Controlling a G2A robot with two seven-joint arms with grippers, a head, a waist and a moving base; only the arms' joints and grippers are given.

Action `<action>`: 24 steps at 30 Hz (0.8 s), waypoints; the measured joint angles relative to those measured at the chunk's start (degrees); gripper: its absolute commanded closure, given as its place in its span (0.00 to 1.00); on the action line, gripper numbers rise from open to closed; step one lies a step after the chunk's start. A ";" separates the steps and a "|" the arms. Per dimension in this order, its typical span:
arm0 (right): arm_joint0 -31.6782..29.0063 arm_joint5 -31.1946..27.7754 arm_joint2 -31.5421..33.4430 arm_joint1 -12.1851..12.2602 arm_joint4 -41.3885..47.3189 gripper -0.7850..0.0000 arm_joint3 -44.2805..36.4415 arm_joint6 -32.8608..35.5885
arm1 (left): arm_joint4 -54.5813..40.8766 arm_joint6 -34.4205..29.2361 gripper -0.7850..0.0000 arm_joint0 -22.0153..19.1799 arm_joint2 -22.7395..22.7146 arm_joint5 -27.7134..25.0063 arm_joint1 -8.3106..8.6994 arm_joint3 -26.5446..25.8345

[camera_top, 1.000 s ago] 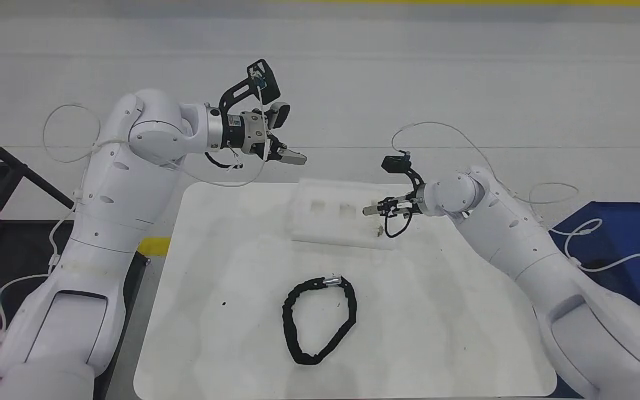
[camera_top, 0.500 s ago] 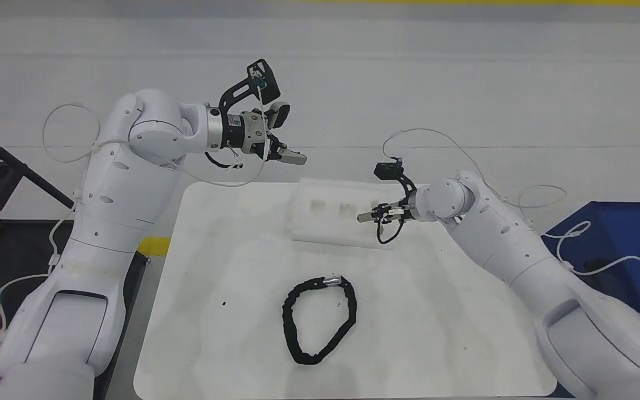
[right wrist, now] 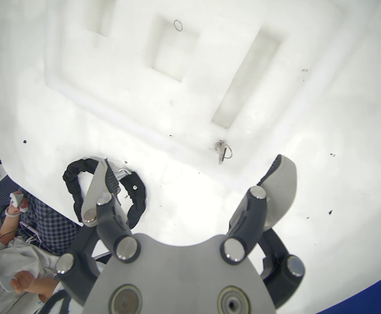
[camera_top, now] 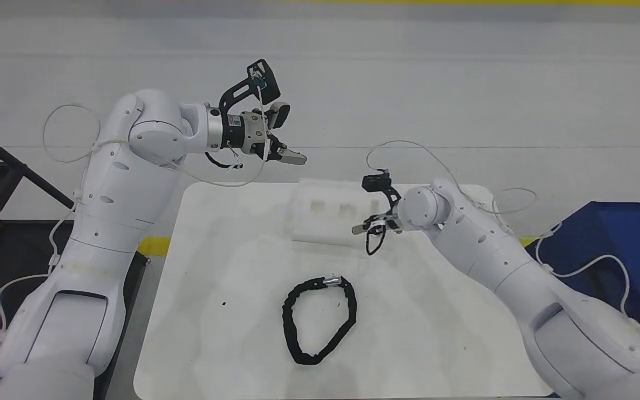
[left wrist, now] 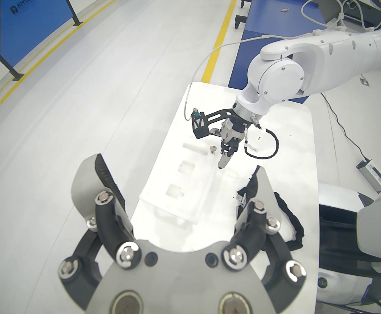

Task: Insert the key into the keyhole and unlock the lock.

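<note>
A white desk (camera_top: 200, 330) stands on a pale floor marked with yellow lines. A white foam tray (camera_top: 310, 228) with several recesses lies at the far side of the desk.

The key (right wrist: 222, 152), fitted with a small split ring, lies on the tray surface just beside the end of the long narrow recess. A separate small ring (right wrist: 178, 25) lies in the square recess next to it.

The lock (camera_top: 288, 322) is a black fabric-covered chain closed into a loop, with a metal body at the joint. It lies flat on the desk, nearer the robot than the tray and apart from it.

The right end effector (right wrist: 190, 166) hangs over the tray edge nearest the lock. Its fingers are spread apart and hold nothing. The key lies just ahead of the fingertips, not touching them.

The left end effector (left wrist: 178, 166) is held over the floor beyond the far left corner of the desk, well apart from the key and the lock. Its fingers are spread apart and hold nothing
</note>
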 measured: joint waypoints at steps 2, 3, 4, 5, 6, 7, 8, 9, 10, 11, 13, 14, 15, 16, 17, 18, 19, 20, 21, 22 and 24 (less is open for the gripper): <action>-0.09 0.84 -0.07 -0.32 -0.62 0.11 -0.09 0.22 | 0.00 0.00 0.00 0.00 0.00 0.00 0.00 0.00; -0.11 1.02 -0.04 -0.43 -0.78 0.18 -0.07 0.39 | 0.00 0.00 0.00 0.00 0.00 0.00 0.00 0.00; -0.13 1.12 0.00 -0.54 -0.91 0.24 -0.02 0.56 | 0.00 0.00 0.00 0.00 0.00 0.00 0.00 0.00; -0.15 1.21 0.08 -0.67 -1.09 0.29 0.09 0.73 | 0.00 0.00 0.00 0.00 0.00 0.00 0.00 0.00; -0.16 1.28 0.14 -0.77 -1.26 0.34 0.20 0.82 | 0.00 0.00 0.00 0.00 0.00 0.00 0.00 0.00; -0.18 1.37 0.19 -0.86 -1.46 0.38 0.34 0.89 | 0.00 0.00 0.00 0.00 0.00 0.00 0.00 0.00; -0.18 1.40 0.29 -0.98 -1.65 0.45 0.58 0.98 | 0.00 0.00 0.00 0.00 0.00 0.00 0.00 0.00; -0.17 1.40 0.38 -1.07 -1.79 0.45 0.81 1.02 | 0.00 0.00 0.00 0.00 0.00 0.00 0.00 0.00; -0.13 1.40 0.46 -1.15 -1.96 0.45 1.06 1.07 | 0.00 0.00 0.00 0.00 0.00 0.00 0.00 0.00; -0.07 1.48 0.55 -1.27 -2.23 0.42 1.39 1.14 | 0.00 0.00 0.00 0.00 0.00 0.00 0.00 0.00; 0.07 2.07 0.59 -1.47 -2.92 0.40 1.82 1.17 | 0.00 0.00 0.00 0.00 0.00 0.00 0.00 0.00; 0.14 2.70 0.57 -1.63 -3.47 0.42 2.02 1.20 | 0.00 0.00 0.00 0.00 0.00 0.00 0.00 0.00; 0.20 3.26 0.53 -1.74 -3.91 0.44 2.16 1.25 | 0.00 0.00 0.00 0.00 0.00 0.00 0.00 0.00; 0.25 3.82 0.48 -1.86 -4.36 0.45 2.27 1.35 | 0.00 0.00 0.00 0.00 0.00 0.00 0.00 0.00; 0.31 4.43 0.40 -2.03 -4.91 0.49 2.38 1.57 | 0.00 0.00 0.00 0.00 0.00 0.00 0.00 0.00; 0.33 4.78 0.36 -2.14 -5.27 0.51 2.47 1.74 | 0.00 0.00 0.00 0.00 0.00 0.00 0.00 0.00; 0.33 5.06 0.33 -2.25 -5.58 0.52 2.57 1.88 | 0.00 0.00 0.00 0.00 0.00 0.00 0.00 0.00; 0.30 5.31 0.32 -2.40 -5.90 0.53 2.75 2.02 | 0.00 0.00 0.00 0.00 0.00 0.00 0.00 0.00; 0.25 5.40 0.35 -2.51 -6.06 0.53 2.92 2.08 | 0.00 0.00 0.00 0.00 0.00 0.00 0.00 0.00; 0.19 5.45 0.40 -2.61 -6.19 0.54 3.15 2.10 | 0.00 0.00 0.00 0.00 0.00 0.00 0.00 0.00; 0.05 5.27 0.63 -2.86 -6.20 0.55 3.80 2.03 | 0.00 0.00 0.00 0.00 0.00 0.00 0.00 0.00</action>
